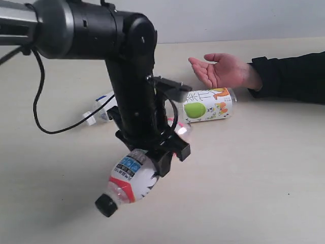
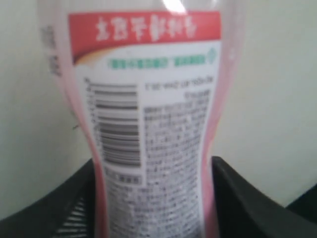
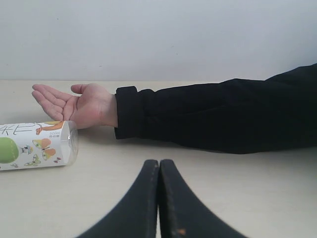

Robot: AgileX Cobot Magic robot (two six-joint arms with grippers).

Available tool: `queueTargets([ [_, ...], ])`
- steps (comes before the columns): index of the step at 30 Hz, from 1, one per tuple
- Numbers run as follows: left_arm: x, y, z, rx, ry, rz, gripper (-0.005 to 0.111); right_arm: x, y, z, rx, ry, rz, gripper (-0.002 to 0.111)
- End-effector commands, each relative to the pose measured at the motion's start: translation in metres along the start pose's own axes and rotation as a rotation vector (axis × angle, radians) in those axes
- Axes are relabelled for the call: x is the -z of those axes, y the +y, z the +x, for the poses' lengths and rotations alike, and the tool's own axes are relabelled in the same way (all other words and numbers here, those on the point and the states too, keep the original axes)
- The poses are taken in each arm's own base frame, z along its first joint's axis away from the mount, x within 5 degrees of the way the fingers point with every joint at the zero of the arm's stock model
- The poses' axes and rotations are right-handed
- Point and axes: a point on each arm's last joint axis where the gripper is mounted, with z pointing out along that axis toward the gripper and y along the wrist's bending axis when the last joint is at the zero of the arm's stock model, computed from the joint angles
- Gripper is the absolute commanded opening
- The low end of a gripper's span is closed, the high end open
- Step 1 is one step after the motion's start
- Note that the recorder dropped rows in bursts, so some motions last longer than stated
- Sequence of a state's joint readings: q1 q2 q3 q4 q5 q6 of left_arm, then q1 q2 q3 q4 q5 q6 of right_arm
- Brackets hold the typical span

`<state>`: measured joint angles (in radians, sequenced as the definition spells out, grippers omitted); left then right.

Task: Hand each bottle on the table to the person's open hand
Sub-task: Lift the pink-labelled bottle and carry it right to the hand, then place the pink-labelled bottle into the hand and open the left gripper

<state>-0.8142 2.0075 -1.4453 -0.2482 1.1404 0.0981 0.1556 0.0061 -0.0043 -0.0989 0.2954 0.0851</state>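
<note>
Exterior, left-wrist and right-wrist views of a bottle hand-over. The red-labelled bottle (image 1: 133, 178) hangs slanted over the near middle of the table (image 1: 264, 168), with its black cap (image 1: 105, 205) pointing toward the camera and its base showing past the gripper. The left gripper (image 1: 157, 152) is clamped across its body. In the left wrist view the two dark jaws press on either side of the label. The bottle has left the tabletop.

Beyond it, the short bottle (image 1: 208, 105) with the green-apple label lies on its side, just beside the person's open hand (image 1: 221, 70), which rests palm-up at the far right. A white-capped bottle (image 1: 100, 109) lies on the far side of the arm, largely hidden by it. The right gripper (image 3: 159, 193) is well above the table with its fingers pressed together and holds nothing.

Likely hazards:
- The grip sits on smooth, waisted plastic away from the cap end, so the bottle could pivot or slide out during the lift.
- The direct path to the palm passes over the short bottle, so a low carry could knock it into the hand or set it rolling.
- Letting go before the bottle reaches the palm would drop it.
</note>
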Motion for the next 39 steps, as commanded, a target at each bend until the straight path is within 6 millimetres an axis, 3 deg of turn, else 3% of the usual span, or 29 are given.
queueTargets([
  [1,0.039,-0.024,-0.011,0.033,-0.292,0.167,0.000,0.000,0.000,0.000,0.008,-0.012,0.005,0.000],
  [7,0.083,-0.037,-0.038,0.169,-0.720,0.242,0.000,0.000,0.000,0.000,0.008,-0.012,0.005,0.000],
  [17,0.112,-0.044,-0.100,0.220,-0.815,0.258,0.000,0.000,0.000,0.000,0.008,-0.012,0.005,0.000],
  [22,0.108,-0.032,-0.128,0.321,-0.856,0.213,0.000,0.000,0.000,0.000,0.008,-0.012,0.005,0.000],
  [29,0.084,-0.014,-0.158,0.409,-0.865,0.282,0.000,0.000,0.000,0.000,0.008,-0.012,0.005,0.000],
  [39,0.057,0.042,-0.177,0.622,-0.913,0.355,0.000,0.000,0.000,0.000,0.008,-0.012,0.005,0.000],
])
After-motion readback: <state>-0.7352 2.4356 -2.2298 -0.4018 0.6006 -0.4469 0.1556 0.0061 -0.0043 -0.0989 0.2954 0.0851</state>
